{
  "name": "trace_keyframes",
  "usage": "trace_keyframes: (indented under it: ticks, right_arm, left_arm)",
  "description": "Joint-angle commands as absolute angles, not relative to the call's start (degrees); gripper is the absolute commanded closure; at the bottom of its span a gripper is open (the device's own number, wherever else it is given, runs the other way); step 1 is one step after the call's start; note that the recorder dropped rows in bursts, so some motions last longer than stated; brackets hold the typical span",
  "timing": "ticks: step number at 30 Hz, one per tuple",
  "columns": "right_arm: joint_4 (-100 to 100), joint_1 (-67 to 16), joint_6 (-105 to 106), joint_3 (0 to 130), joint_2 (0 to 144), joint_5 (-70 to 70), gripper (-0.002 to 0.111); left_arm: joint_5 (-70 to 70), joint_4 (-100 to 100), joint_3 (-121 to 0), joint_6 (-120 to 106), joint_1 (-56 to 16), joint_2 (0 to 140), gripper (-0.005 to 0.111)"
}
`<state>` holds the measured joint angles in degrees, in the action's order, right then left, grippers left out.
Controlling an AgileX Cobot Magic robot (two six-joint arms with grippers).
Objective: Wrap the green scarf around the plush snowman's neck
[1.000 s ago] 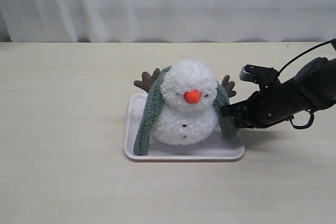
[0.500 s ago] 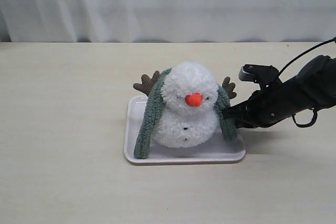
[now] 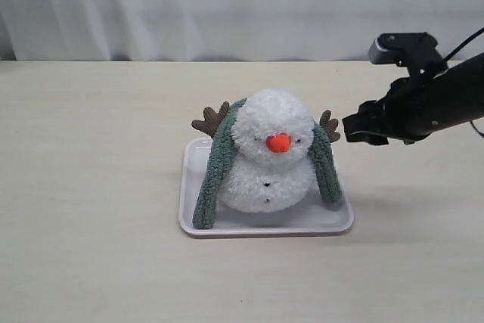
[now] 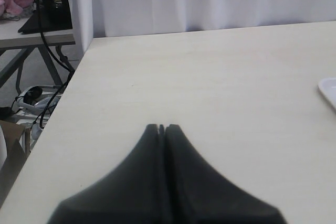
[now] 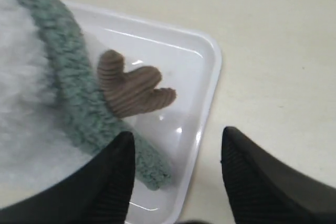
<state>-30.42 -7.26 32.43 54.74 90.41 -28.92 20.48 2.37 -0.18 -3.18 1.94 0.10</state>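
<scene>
The right gripper (image 3: 350,131) is hanging in the air with its two fingers spread wide apart. It is holding nothing. The plush snowman (image 3: 266,178) is sitting just in front of the fingertips and a little lower down, on a white tray (image 3: 265,223). The green scarf (image 3: 212,173) is going round the back of the snowman, and its two ends are hanging down, one on each side. The end nearer the gripper is close to the fingertips but apart from them. The other end is hanging on the snowman's far side. The front of the snowman's neck (image 3: 255,159) is showing only white fluff.

In the right wrist view, a brown twig arm (image 5: 132,88) is sticking out ahead of the open fingers (image 5: 122,174), resting against the scarf. The scarf's tip is lying on the tray right beside one finger.

The left gripper (image 4: 161,128) is keeping its fingers pressed together, pinching nothing. The pale table (image 4: 210,77) is stretching out in front of it, and a corner of the tray is peeking in well ahead and off to one side.
</scene>
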Motion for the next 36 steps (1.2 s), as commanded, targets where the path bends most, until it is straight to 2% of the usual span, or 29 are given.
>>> trace_keyframes:
  ticks: [1, 7, 14, 19, 22, 36]
  right_arm:
    - [-29.75, -11.19, 32.11, 54.64, 82.29, -30.95, 0.060]
    - [-29.25, -22.56, 25.25, 54.36, 75.43, -33.29, 0.060]
    - [-22.90, -37.15, 12.64, 49.14, 76.15, -29.95, 0.059]
    - [-23.72, -43.78, 12.54, 44.06, 79.81, -19.70, 0.049]
    - [-23.72, -46.24, 11.14, 43.29, 84.15, -14.58, 0.044]
    - [-23.49, -48.07, 11.14, 44.71, 99.50, 3.22, 0.045]
  left_arm:
    - [19.86, 2.26, 0.00, -2.99, 2.01, 0.00, 0.107]
    - [19.86, 2.26, 0.00, -2.99, 2.01, 0.00, 0.107]
    - [19.86, 2.26, 0.00, -2.99, 2.01, 0.00, 0.107]
    - [19.86, 2.26, 0.00, -2.99, 2.01, 0.00, 0.107]
    - [19.86, 2.26, 0.00, -2.99, 2.01, 0.00, 0.107]
    - [19.69, 2.26, 0.00, -2.99, 2.01, 0.00, 0.107]
